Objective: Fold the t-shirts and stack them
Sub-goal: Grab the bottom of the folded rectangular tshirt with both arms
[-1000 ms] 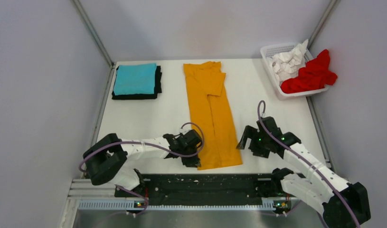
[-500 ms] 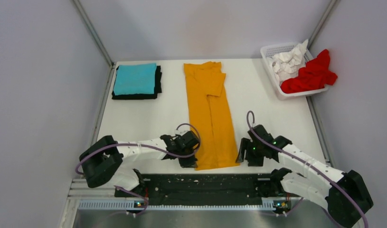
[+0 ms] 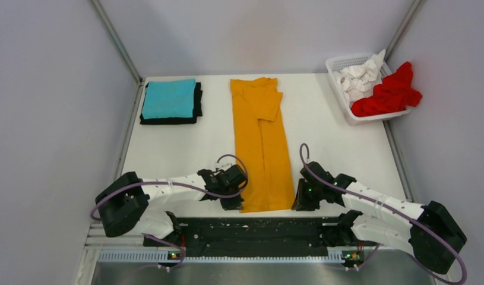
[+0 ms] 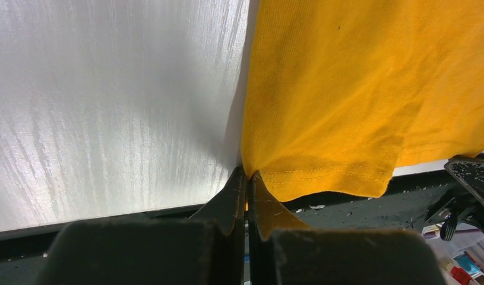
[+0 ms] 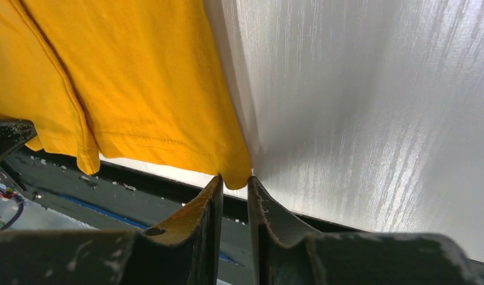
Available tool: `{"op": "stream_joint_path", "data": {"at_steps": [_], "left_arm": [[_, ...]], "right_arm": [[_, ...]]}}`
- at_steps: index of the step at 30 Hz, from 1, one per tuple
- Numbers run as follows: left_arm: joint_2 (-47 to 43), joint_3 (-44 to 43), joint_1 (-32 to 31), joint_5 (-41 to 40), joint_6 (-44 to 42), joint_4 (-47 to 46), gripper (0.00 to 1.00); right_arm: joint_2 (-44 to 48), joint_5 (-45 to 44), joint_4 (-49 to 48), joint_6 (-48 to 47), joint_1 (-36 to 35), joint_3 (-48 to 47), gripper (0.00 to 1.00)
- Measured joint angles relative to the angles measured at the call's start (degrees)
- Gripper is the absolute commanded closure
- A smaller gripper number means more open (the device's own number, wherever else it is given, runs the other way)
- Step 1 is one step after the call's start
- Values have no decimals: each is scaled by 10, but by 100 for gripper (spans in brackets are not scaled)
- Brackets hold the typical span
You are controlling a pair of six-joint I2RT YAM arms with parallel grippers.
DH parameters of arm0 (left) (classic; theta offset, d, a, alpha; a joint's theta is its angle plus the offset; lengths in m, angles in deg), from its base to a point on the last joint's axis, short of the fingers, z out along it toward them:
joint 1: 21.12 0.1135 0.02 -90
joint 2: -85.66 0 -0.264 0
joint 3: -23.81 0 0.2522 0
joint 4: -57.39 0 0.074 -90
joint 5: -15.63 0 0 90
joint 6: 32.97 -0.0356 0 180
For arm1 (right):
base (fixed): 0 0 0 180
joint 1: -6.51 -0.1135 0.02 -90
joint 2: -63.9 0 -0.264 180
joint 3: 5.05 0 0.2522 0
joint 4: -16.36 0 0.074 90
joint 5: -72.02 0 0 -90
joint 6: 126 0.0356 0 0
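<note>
A mustard-orange t-shirt (image 3: 263, 136), folded into a long strip, lies down the middle of the white table (image 3: 340, 142). My left gripper (image 3: 232, 203) is shut on its near-left hem corner (image 4: 269, 172), with the cloth pinched at the fingertips (image 4: 247, 172). My right gripper (image 3: 299, 203) sits at the near-right hem corner (image 5: 236, 169). Its jaws stand a narrow gap apart, and the tip of the corner lies between the fingertips (image 5: 234, 178). A folded turquoise t-shirt (image 3: 168, 98) rests on a folded black one (image 3: 198, 107) at the back left.
A white mesh basket (image 3: 337, 62) at the back right holds a crumpled white t-shirt (image 3: 358, 77) and a red one (image 3: 391, 95) that spills over its side. The table's dark front rail (image 3: 251, 228) runs just below both grippers. Grey walls close in both sides.
My right arm has swung in and down to the shirt's near-right corner, and its jaws have narrowed from wide open. My left gripper has shut fully on the left corner.
</note>
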Motion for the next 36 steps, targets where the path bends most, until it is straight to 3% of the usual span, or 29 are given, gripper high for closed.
{"op": "stream_joint_path", "data": {"at_steps": [6, 7, 8, 14, 18, 24, 30, 36], "left_arm": [[-5, 3, 0, -2, 0, 3, 100], [-7, 4, 0, -2, 0, 4, 100], [-8, 5, 0, -3, 0, 5, 100], [-15, 7, 0, -6, 0, 16, 100], [-31, 15, 0, -6, 4, 31, 100], [-104, 52, 0, -12, 17, 72, 100], [-122, 45, 2, -14, 2, 69, 100], [-86, -46, 49, -16, -55, 64, 100]], "right_arm": [[-8, -7, -28, 11, -5, 8, 87], [-10, -8, -34, 12, -7, 8, 97], [-11, -7, -43, 13, -9, 11, 100], [-11, -10, -62, 14, -35, 16, 100], [6, -11, -46, 23, -91, 16, 100], [62, -7, -25, 62, -158, 16, 100], [61, -38, -7, 67, -164, -15, 100], [25, -99, -20, 30, -137, -109, 100]]}}
